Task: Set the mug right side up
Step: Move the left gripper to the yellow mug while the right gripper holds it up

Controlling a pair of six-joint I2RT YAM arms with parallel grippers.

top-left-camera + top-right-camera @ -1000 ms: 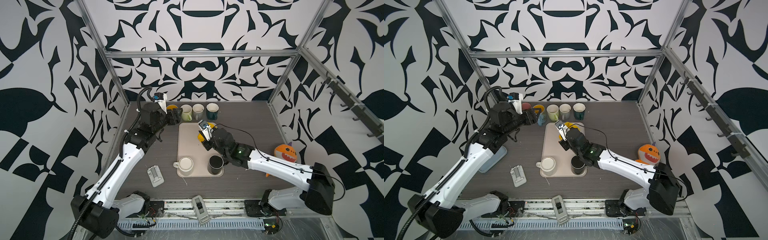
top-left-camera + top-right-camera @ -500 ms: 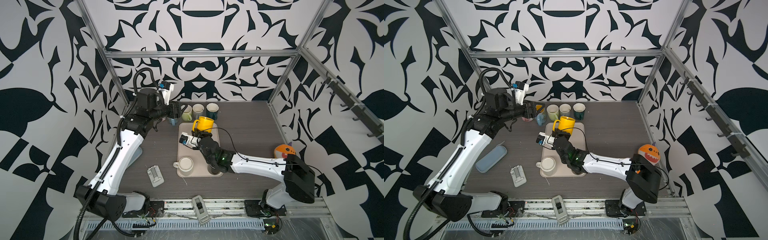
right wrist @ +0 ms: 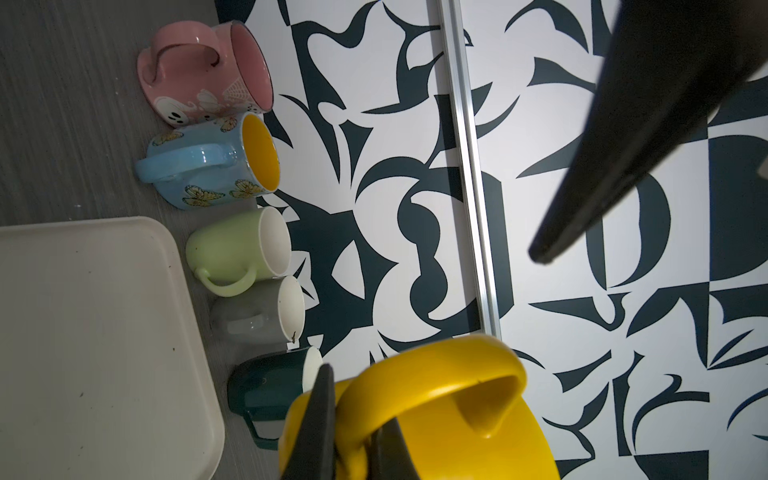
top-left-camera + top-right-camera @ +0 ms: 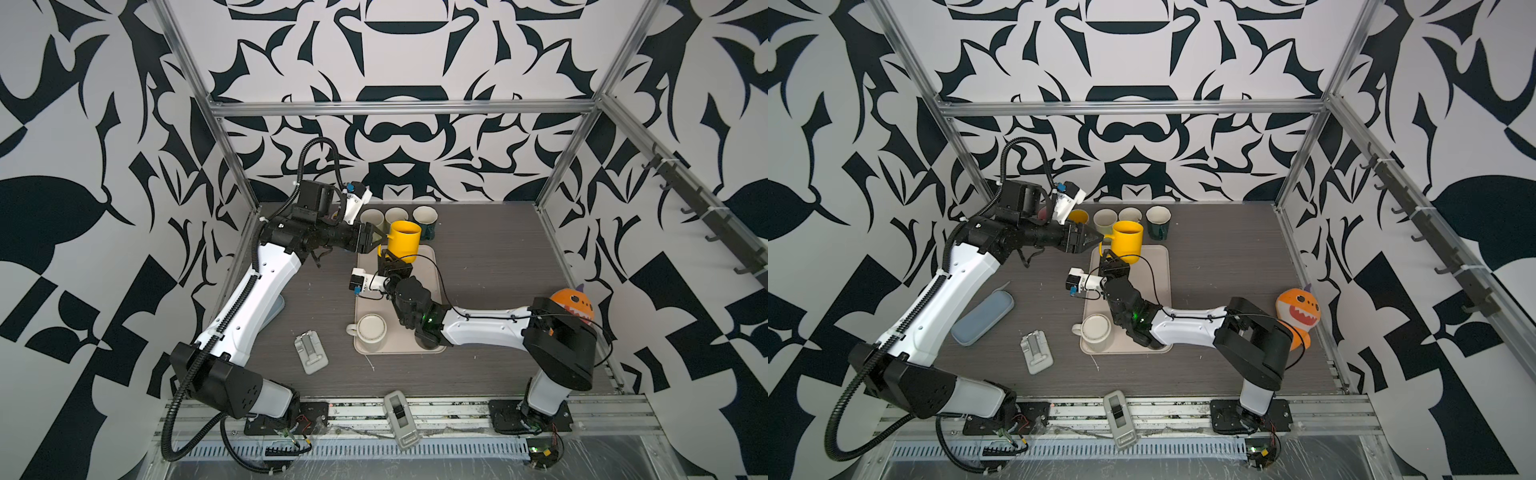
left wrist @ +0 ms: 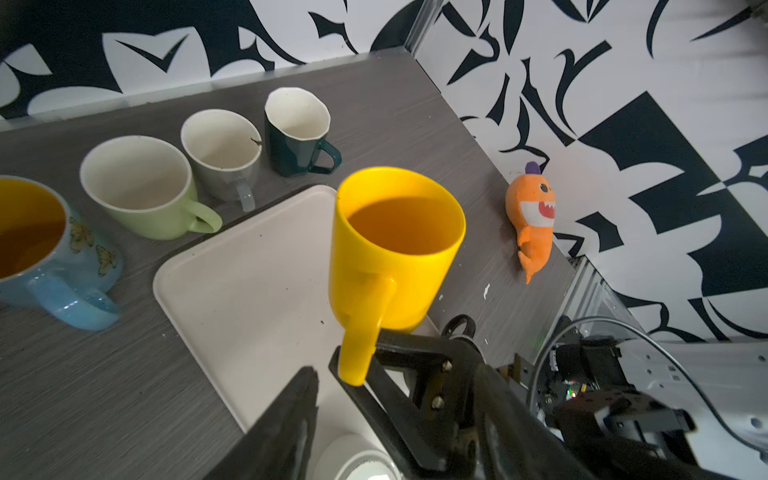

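While right gripper (image 4: pixel 388 262) clamps yellow mug (image 4: pixel 405 243) by handle — mouth up — left gripper (image 4: pixel 379 237) hovers beside it, jaws apart.

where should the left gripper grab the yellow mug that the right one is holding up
Probably the upper half of the handle, coming in level from the handle side. The yellow mug hangs mouth up, its handle faces the open left gripper, and the right gripper pinches the handle's lower end.
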